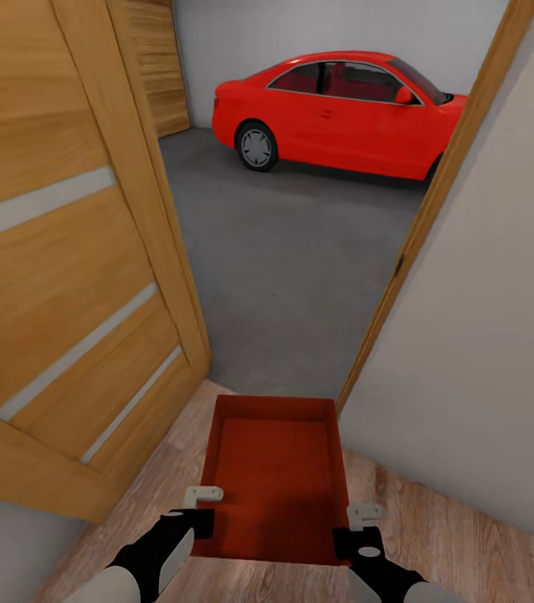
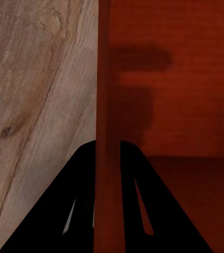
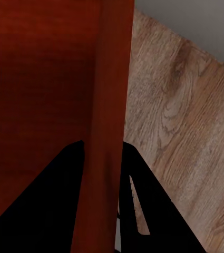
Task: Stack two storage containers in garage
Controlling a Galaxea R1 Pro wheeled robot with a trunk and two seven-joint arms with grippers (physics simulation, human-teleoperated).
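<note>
- A doorway opens ahead onto the garage, whose floor [image 1: 300, 276] is dark grey, rough and matte, with plain pale walls behind
- A red car [image 1: 342, 113] is parked at the far side of that room, side-on, and a wooden panel door [image 1: 160, 67] stands to the left of it
- An open wooden door [image 1: 58, 251] with pale inset strips fills the near left; a grey wall [image 1: 485, 352] rises on the right behind a wooden frame post [image 1: 434, 201]
- Under the robot lies light wood plank flooring [image 1: 434, 519], meeting the concrete at the threshold
- One storage container [image 1: 275, 486] sits low in front of the robot, just short of the threshold: an orange-red rectangular open-top bin with thin walls and a finely ribbed bottom, nothing inside
- The left gripper [image 1: 202, 502] is clamped over the bin's left wall, one finger on each side of the thin wall
- The right gripper [image 1: 359, 519] pinches the right wall the same way
</note>
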